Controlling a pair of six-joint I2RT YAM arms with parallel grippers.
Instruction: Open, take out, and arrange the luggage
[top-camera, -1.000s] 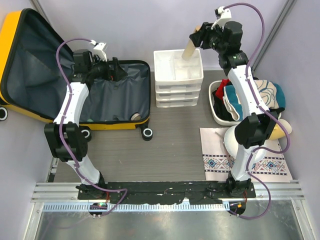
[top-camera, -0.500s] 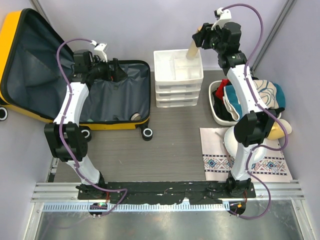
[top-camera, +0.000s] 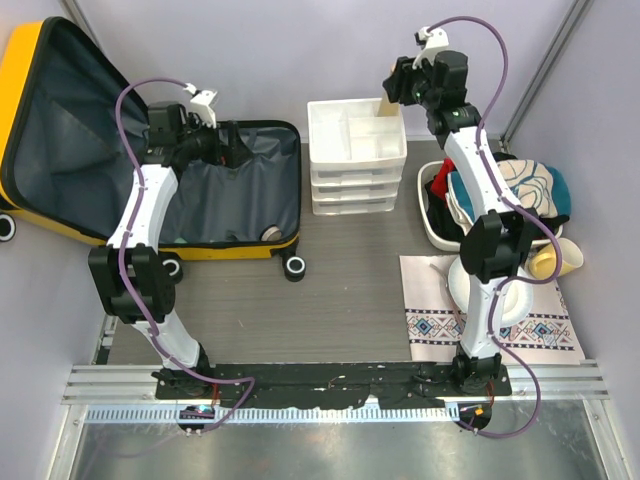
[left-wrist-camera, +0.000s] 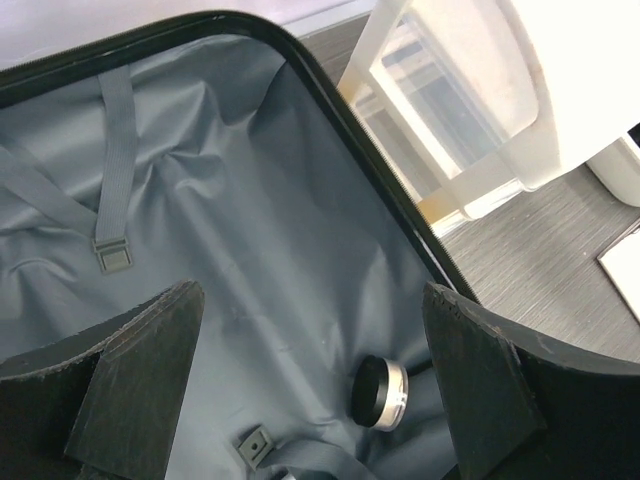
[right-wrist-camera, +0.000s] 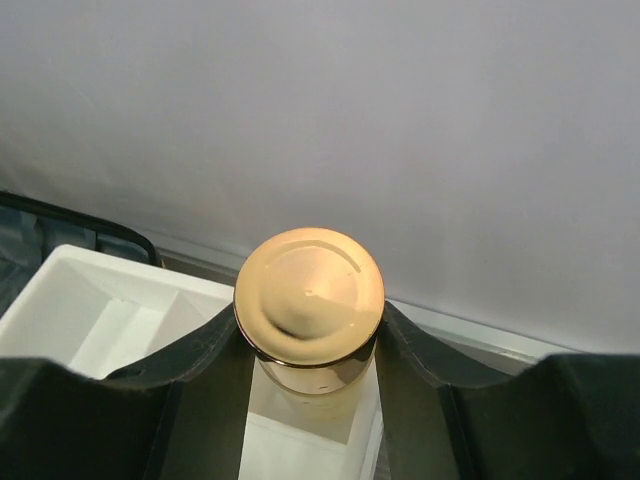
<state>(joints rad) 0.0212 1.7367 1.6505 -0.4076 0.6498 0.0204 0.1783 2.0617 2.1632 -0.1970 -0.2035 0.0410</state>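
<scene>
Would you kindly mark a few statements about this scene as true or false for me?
1. The luggage lies open. True.
2. The left jaws are shut on a strap. False: they stand open over the grey lining, holding nothing.
3. The right jaws hold a gold-capped bottle over the white drawer organizer. True.
4. The white basin is empty. False: it holds clothes.
5. A small round black-and-silver item lies inside the luggage. True.

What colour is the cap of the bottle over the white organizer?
Shiny gold cap, clearest in the right wrist view.
</scene>
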